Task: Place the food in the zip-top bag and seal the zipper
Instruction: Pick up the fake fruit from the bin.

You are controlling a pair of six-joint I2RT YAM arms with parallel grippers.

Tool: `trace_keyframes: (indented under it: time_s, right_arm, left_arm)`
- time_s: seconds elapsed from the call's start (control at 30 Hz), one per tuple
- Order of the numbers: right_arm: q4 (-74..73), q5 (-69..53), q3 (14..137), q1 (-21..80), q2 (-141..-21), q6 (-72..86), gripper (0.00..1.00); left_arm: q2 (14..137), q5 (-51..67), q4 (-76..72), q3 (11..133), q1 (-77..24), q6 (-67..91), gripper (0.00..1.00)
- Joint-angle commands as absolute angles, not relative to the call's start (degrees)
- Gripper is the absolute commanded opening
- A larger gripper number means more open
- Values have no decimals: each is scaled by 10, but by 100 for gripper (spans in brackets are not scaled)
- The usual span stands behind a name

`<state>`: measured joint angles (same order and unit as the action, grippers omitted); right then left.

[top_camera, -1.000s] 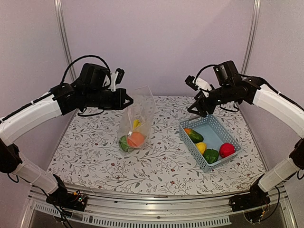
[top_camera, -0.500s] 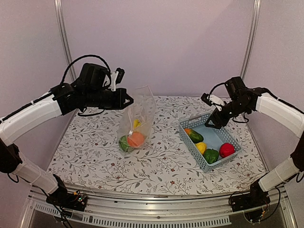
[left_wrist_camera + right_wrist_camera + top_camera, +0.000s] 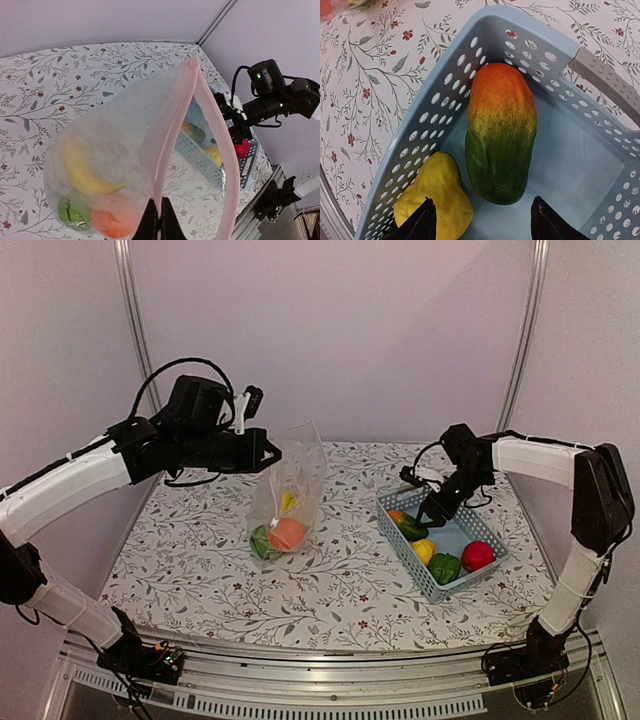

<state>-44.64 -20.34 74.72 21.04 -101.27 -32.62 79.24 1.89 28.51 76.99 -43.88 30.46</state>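
Note:
My left gripper (image 3: pixel 268 453) is shut on the pale pink zipper strip (image 3: pixel 172 130) of the clear zip-top bag (image 3: pixel 292 480) and holds it hanging above the table, mouth open. In the left wrist view, its fingers (image 3: pixel 160 220) pinch the near strip. Inside the bag are a banana (image 3: pixel 287 502), an orange (image 3: pixel 287 533) and a green piece (image 3: pixel 260 540). My right gripper (image 3: pixel 432 510) is open, low in the blue basket (image 3: pixel 403 548). Its jaws (image 3: pixel 482 225) straddle the near end of the green-orange piece (image 3: pixel 501 135), next to the lemon (image 3: pixel 432 197).
The basket also holds a green pepper (image 3: pixel 444 567) and a red apple (image 3: pixel 478 555) at its near end. The table has a floral cloth (image 3: pixel 340 590). Metal posts stand at the back corners.
My right arm has come down, from above the basket's far edge into the basket over the green-orange piece. The left arm and bag have stayed still.

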Motion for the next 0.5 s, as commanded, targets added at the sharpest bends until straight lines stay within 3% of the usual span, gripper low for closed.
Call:
trace_keyframes:
  time_s: [0.0,0.47]
  right_arm:
    - [-433,-222,777,209,-1048,-339,64]
    - [-431,-257,812,209,-1139,-351,64]
  left_arm:
    - [777,15,282,764,-445,307,0]
    - [772,13,287,758,-445,311,0]
